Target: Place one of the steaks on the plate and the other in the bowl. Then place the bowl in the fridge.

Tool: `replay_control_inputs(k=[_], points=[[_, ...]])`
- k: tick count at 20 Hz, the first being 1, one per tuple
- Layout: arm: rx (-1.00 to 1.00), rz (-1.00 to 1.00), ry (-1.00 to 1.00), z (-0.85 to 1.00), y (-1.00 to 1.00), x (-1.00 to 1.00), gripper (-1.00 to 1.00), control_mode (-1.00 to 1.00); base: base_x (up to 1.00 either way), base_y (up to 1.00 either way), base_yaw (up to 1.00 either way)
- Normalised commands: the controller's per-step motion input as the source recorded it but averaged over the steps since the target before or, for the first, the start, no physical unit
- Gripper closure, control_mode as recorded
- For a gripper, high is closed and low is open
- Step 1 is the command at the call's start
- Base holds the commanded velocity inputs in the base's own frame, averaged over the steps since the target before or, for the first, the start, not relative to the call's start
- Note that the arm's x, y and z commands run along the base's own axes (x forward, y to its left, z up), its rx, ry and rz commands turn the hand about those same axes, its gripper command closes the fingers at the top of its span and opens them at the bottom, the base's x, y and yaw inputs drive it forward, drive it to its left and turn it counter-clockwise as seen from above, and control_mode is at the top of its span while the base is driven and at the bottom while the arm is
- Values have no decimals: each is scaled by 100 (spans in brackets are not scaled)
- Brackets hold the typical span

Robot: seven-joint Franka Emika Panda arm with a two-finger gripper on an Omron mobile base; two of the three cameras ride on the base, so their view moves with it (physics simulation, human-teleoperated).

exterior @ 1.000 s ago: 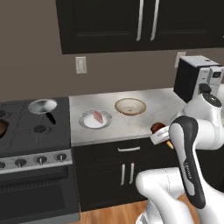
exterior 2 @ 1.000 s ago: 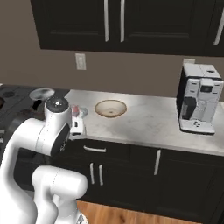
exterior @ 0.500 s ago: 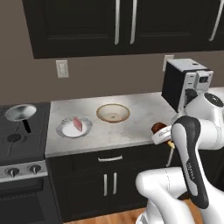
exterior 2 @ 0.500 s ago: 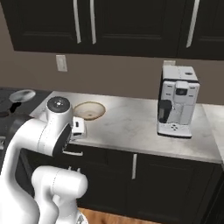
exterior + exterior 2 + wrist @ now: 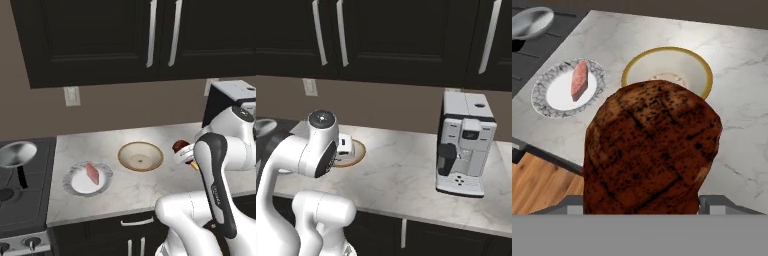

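One steak (image 5: 92, 173) lies on the plate (image 5: 76, 185), left of the bowl (image 5: 140, 156) on the counter (image 5: 125, 192).

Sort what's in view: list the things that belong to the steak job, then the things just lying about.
Job:
- reddish-brown steak, held in the gripper
- pinkish steak, already on the plate
- beige bowl, holding nothing yet

Lying about:
- coffee machine
- silver dish on the stove
- wall outlet
- upper cabinets
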Motion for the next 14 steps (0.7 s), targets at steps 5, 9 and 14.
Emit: replay_control_inputs(k=[5, 9, 14], points=[[0, 0, 0, 0, 0, 0, 100, 100, 43, 0, 3], [0, 4, 0, -13, 4, 7, 100, -100, 7, 0, 0], [0, 13, 4, -29, 13, 42, 100, -100, 0, 0, 0]])
